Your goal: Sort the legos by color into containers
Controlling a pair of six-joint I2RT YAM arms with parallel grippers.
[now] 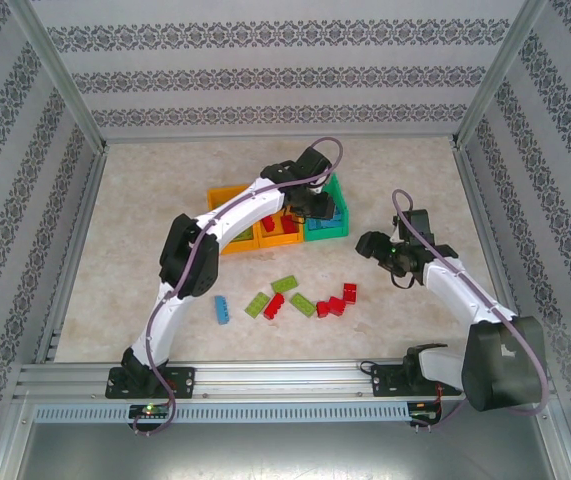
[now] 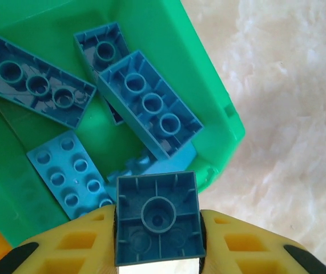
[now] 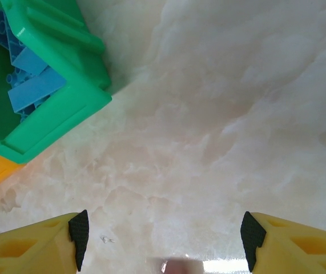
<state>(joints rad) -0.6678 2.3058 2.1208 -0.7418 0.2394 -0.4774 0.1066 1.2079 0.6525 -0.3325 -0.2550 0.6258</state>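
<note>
left gripper (image 2: 158,242): jaws closed on a blue square brick (image 2: 157,211), one yellow finger (image 2: 77,245) pressed to each side. the brick is held underside up, its hollow tube showing. it hangs over the near corner of the green bin (image 2: 208,85), partly above the rim and not resting on anything in the bin.

green bin contents, left wrist view: several blue bricks. two long ones (image 2: 34,85) (image 2: 148,105) lie underside up, the second leaning across a third (image 2: 103,48). a lighter blue plate (image 2: 71,171) lies studs up on the floor of the bin.

top view: the left gripper (image 1: 313,205) is over the green bin (image 1: 332,228), which is the right-hand end of a row of three joined bins. the middle orange bin (image 1: 275,238) holds red bricks (image 1: 268,223). the left orange bin (image 1: 227,194) is largely covered by the arm; contents cannot be told.

right gripper (image 1: 377,245): jaws wide apart, holding nothing. it hangs above bare table (image 1: 145,220), to the right of the green bin and apart from it. the right wrist view shows the open fingertips (image 3: 78,237) over table, with the bin corner (image 3: 65,108) at upper left.

loose bricks on the table, nearer the arm bases than the bins: one blue brick (image 1: 222,309), three lime green bricks (image 1: 285,284) (image 1: 257,305) (image 1: 302,305), and red bricks (image 1: 273,306) (image 1: 337,303), the latter a close cluster but for one among the green bricks.
</note>
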